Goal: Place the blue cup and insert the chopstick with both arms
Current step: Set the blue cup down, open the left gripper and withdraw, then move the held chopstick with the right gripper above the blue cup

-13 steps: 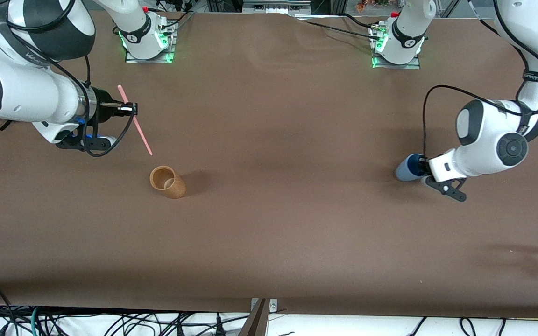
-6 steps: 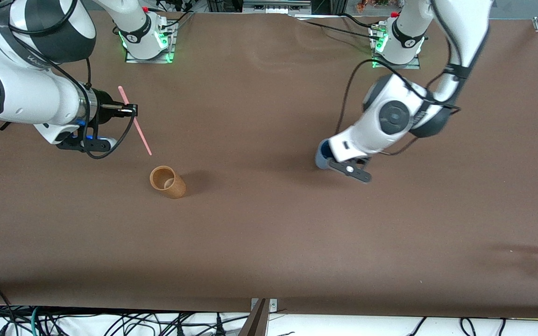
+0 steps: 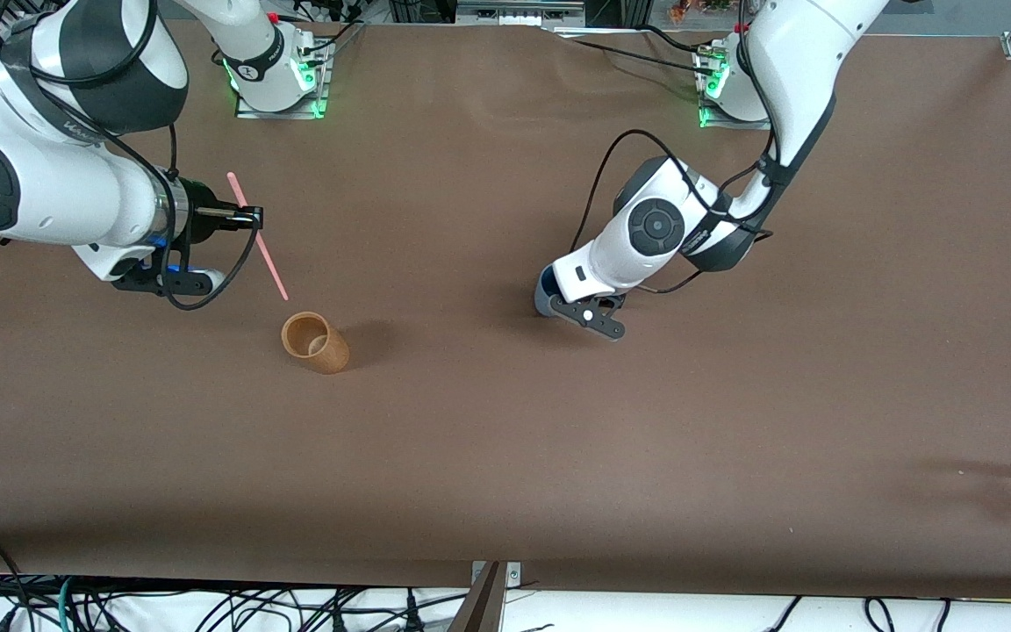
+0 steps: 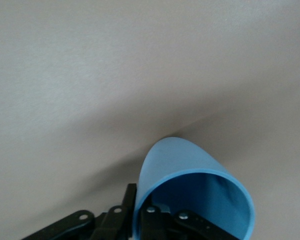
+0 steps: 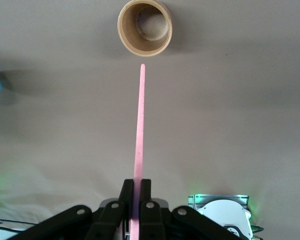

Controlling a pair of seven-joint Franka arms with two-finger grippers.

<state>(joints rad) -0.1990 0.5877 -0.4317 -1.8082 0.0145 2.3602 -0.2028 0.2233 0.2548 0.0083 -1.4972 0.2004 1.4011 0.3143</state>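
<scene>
Pink chopstick (image 3: 257, 238) pinched in right claw (image 3: 251, 216), blue cup (image 3: 546, 297) gripped by left claw (image 4: 162, 215)

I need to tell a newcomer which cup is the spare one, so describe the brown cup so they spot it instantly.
Start at the right arm's end of the table. The tan-brown cup stands there alone, nearer the front camera than the pink chopstick. Unlike the blue cup, nothing grips it.

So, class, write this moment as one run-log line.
left gripper: shut on blue cup, mid-table | right gripper: shut on chopstick, above table beside tan cup | insertion: not yet done
</scene>
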